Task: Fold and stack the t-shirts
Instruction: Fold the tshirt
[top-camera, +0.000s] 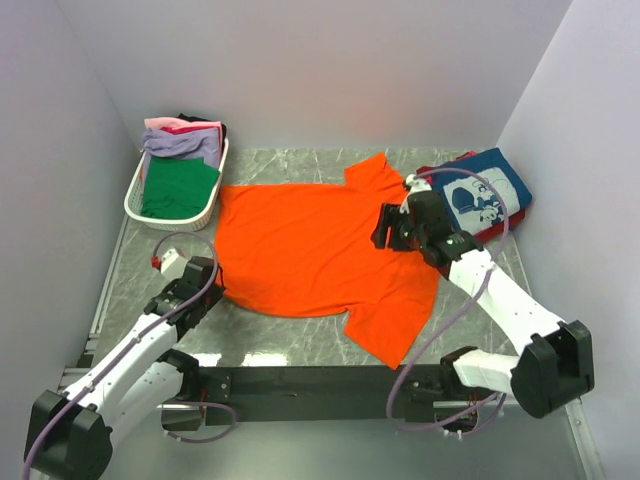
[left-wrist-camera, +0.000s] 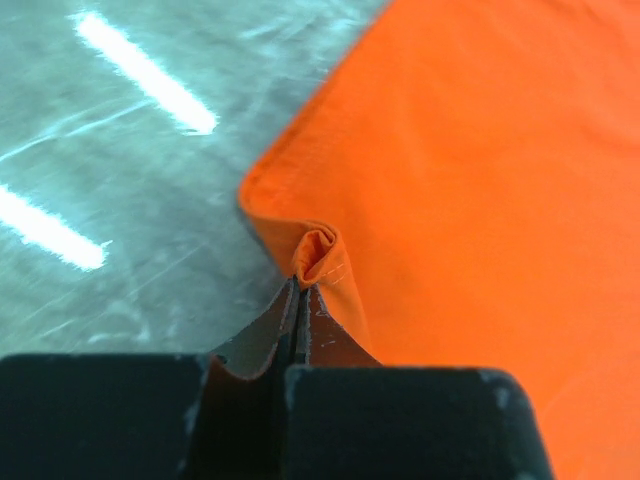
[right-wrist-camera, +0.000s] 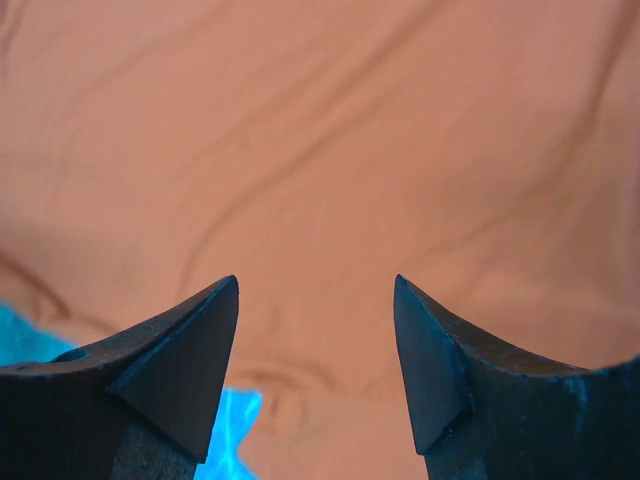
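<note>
Worktop (top-camera: 300, 345) with the orange t-shirt (top-camera: 300, 250) spread flat at its centre. T-shirts (top-camera: 180, 185) lay in the basket (top-camera: 133, 200) at far left, and a folded navy t-shirt (top-camera: 487, 192) lay at far right. The left hand (left-wrist-camera: 300, 292) was closed on only a small pucker of the hem corner, a thin grip that could slip under a pull. The right hand (right-wrist-camera: 316, 290) hung wide open over the cloth, gripping nothing, so a one-sided lift would probably drag and skew the shirt.

grey marbled table (top-camera: 285, 342) boxed by plain pale walls (top-camera: 330, 70).
</note>
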